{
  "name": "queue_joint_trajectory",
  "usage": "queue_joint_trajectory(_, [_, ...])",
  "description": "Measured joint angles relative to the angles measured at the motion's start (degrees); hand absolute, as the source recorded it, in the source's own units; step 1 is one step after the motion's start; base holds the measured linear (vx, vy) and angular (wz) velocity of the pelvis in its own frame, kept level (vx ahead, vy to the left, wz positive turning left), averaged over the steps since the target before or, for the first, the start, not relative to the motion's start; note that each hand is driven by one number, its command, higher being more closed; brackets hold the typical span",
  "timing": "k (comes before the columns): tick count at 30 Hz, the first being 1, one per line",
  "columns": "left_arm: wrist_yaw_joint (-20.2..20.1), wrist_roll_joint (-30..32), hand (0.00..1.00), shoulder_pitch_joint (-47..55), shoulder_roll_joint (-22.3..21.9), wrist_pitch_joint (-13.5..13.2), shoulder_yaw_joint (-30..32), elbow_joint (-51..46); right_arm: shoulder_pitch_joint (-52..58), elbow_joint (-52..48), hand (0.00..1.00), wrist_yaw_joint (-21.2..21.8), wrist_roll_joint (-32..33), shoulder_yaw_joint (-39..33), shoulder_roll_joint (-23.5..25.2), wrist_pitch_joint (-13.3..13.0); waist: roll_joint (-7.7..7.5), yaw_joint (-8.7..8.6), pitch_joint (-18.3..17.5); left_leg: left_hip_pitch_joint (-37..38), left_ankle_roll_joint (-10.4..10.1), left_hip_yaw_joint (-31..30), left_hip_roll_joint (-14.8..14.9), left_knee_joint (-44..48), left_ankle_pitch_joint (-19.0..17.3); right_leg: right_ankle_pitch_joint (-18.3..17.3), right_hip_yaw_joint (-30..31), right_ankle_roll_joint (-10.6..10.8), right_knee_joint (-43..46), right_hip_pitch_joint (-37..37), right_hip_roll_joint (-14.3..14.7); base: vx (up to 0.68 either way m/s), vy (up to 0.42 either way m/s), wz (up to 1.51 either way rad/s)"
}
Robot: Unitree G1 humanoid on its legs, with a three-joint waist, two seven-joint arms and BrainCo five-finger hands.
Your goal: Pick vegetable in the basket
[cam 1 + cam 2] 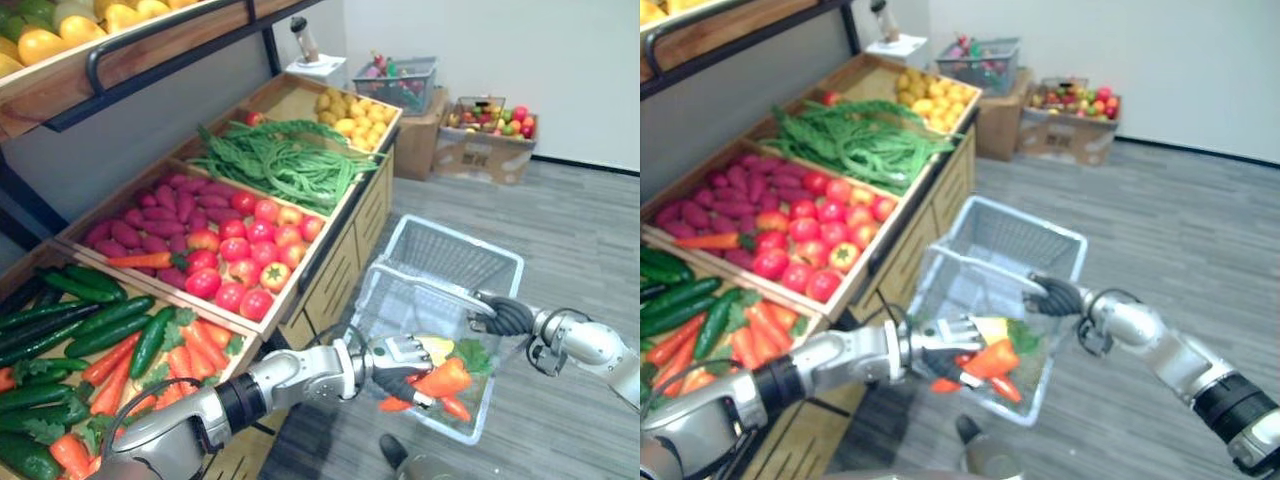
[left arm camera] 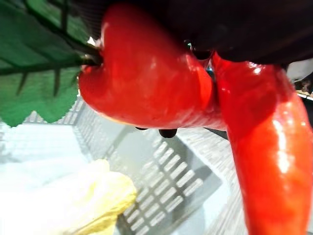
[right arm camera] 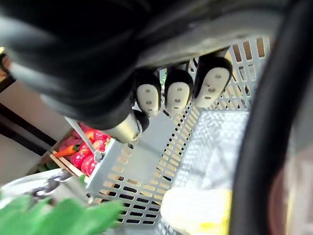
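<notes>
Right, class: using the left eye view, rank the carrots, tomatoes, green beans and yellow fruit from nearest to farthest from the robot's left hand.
1. Carrots: gripped in the left hand, over the basket.
2. Tomatoes: middle crate, to the hand's left.
3. Green beans: next crate along.
4. Yellow fruit: far end crate.

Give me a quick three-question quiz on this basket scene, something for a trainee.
1. True or false: the left hand is closed on carrots at the basket.
2. Multiple choice: what does the right hand grip? A, the handle of the basket; B, a tomato; C, a cucumber.
3. Short answer: what colour is the item lying in the basket beside the carrots?

Key: 1 true; 2 A; 3 yellow.
</notes>
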Motion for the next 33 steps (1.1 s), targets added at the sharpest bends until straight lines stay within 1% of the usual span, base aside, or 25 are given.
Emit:
queue_joint_trajectory(3, [0.01,0.39,1.00,-0.01,-0.73,0.10,0.03,2.80,0.00,-2.68,1.00,0.09,0.31,0.91,0.00,-0.03,0.08,-0.48,0.05,0.00,-0.07,0.15,0.06,0.01,-0.05,0.02,0.04,-0.02,0.00,-0.06,0.08,-0.04,-0.007,-0.02])
queue_joint_trajectory(4, [0.01,0.67,1.00,-0.01,-1.32,0.24,0.05,4.13,-0.01,-3.57,1.00,0.22,1.53,1.46,0.00,-0.03,0.08,-0.49,0.05,0.01,-0.10,0.19,0.06,0.00,-0.07,0.02,0.05,-0.03,0.01,-0.05,0.09,-0.05,-0.008,-0.01])
queue_joint_trajectory(5, [0.01,1.06,0.00,-0.01,-1.65,0.53,0.07,4.78,-0.01,-4.07,1.00,0.49,2.14,1.65,0.01,-0.05,0.08,-0.49,0.05,0.01,-0.13,0.22,0.05,0.00,-0.10,0.02,0.07,-0.02,0.01,-0.06,0.10,-0.06,-0.010,-0.01])
queue_joint_trajectory(7, [0.02,1.53,0.00,0.00,-2.86,1.23,0.12,6.80,-0.01,-5.67,1.00,1.15,3.49,1.76,0.03,-0.38,0.08,-0.49,0.06,0.16,-0.19,0.66,-0.03,0.00,-0.15,0.02,0.41,-0.02,0.01,-0.07,0.19,-0.06,-0.010,-0.08])
queue_joint_trajectory(9, [0.02,3.10,0.00,-0.01,-3.96,1.35,0.31,8.46,-0.03,-6.80,1.00,1.28,3.77,2.13,0.03,-0.62,0.07,-0.44,0.07,0.64,-0.23,1.43,-0.05,-0.01,-0.18,0.02,0.92,-0.02,0.02,0.13,0.47,-0.05,-0.011,-0.13])
queue_joint_trajectory(16, [0.01,4.21,0.00,0.00,-6.66,2.24,1.26,13.04,-0.03,-6.92,1.00,1.31,4.58,2.55,0.02,-0.61,-0.03,-0.68,0.15,0.66,-0.34,2.28,-0.03,0.06,-0.25,0.00,1.63,-0.01,0.44,-0.45,1.01,-0.06,-0.029,-0.07])
queue_joint_trajectory(20, [-0.06,5.28,0.00,-0.02,-7.03,2.58,2.61,14.07,-0.03,-6.93,1.00,1.32,4.67,2.55,0.02,-0.56,-0.04,-0.71,0.49,0.71,-0.34,2.76,-0.05,0.16,-0.25,0.00,2.01,-0.02,0.79,-0.69,1.24,-0.06,-0.039,-0.06])
queue_joint_trajectory(25, [-0.44,5.32,0.00,-0.02,-7.04,2.66,2.60,15.03,-0.03,-6.94,1.00,2.23,6.28,2.54,0.10,-0.41,-0.14,-0.68,0.75,0.70,-0.34,2.71,0.02,0.41,-0.25,0.00,2.01,-0.01,0.97,-0.71,1.23,-0.07,-0.039,0.00])
queue_joint_trajectory(31, [-0.63,5.31,0.00,-0.24,-7.26,2.66,2.59,15.01,0.41,-6.94,1.00,2.29,6.15,2.47,0.22,-0.29,-0.19,-0.45,1.10,-0.29,-0.52,1.64,0.81,1.06,-0.74,0.01,1.20,-0.02,0.73,-0.69,0.97,-0.07,-0.040,0.08])
queue_joint_trajectory(33, [-0.74,5.26,0.00,-1.00,-8.13,2.83,2.61,14.62,2.49,-6.76,1.00,2.26,5.34,1.18,1.20,-0.12,-0.22,0.28,1.12,-0.66,-0.48,0.89,0.95,1.04,-0.72,0.12,0.41,-0.17,0.66,-0.62,0.61,-0.06,-0.035,0.23])
